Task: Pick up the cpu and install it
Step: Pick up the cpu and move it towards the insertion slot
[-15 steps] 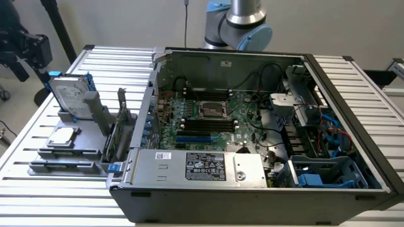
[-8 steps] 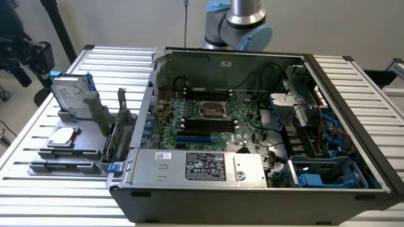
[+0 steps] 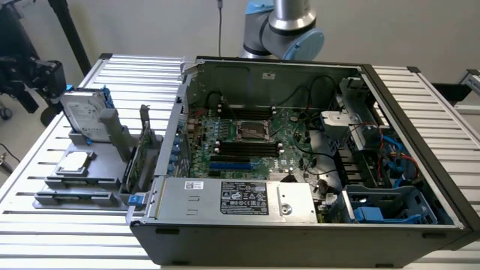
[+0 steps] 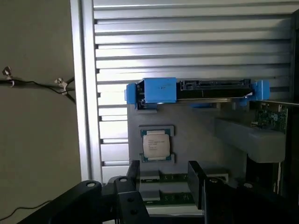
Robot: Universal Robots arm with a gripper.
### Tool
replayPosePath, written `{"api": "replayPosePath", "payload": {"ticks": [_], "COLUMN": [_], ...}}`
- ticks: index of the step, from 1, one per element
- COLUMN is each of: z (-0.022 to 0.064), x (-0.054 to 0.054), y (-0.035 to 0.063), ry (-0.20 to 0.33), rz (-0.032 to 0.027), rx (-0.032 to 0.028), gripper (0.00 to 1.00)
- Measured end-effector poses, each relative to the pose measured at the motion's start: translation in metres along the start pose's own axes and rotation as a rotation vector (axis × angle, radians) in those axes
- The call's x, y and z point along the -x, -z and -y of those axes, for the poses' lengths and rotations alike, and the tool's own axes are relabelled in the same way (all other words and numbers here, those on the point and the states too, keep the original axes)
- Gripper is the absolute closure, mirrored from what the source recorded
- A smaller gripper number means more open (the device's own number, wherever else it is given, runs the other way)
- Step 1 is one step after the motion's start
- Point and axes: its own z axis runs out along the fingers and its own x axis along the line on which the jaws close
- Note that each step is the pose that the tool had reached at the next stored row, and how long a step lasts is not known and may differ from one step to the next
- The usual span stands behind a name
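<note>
pincer [image 4: 164, 181] spread wide, near the cpu [image 4: 156, 144], not touching.

An open computer case [image 3: 300, 247] lies on the slatted metal table [image 3: 67, 236], its motherboard [image 3: 259, 154] and power supply [image 3: 232, 198] exposed. Beside it, toward the table's edge at the exterior view's left, a grey fixture [image 3: 105, 169] holds an upright hard drive [image 3: 81, 115] with blue brackets.

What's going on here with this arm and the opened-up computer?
A robot arm is working beside an open computer case. The cpu lies untouched in a grey holder next to the case. The gripper hangs over that holder near the cpu, open and empty. Nothing has been picked up yet.
</note>
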Motion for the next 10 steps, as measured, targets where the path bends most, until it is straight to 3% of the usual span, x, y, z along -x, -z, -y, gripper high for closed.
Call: {"api": "replayPosePath", "payload": {"ticks": [5,6,10], "z": [0.0054,0.0062,0.0101], "x": [0.0,0.0,0.002], "y": [-0.0091,-0.0109,-0.0181], "ry": [0.017,0.02,0.03], "rz": [0.0,-0.0001,-0.0002], "rx": [0.0003,0.0003,0.0004], "gripper": [0.44,0.38,0.38]}}
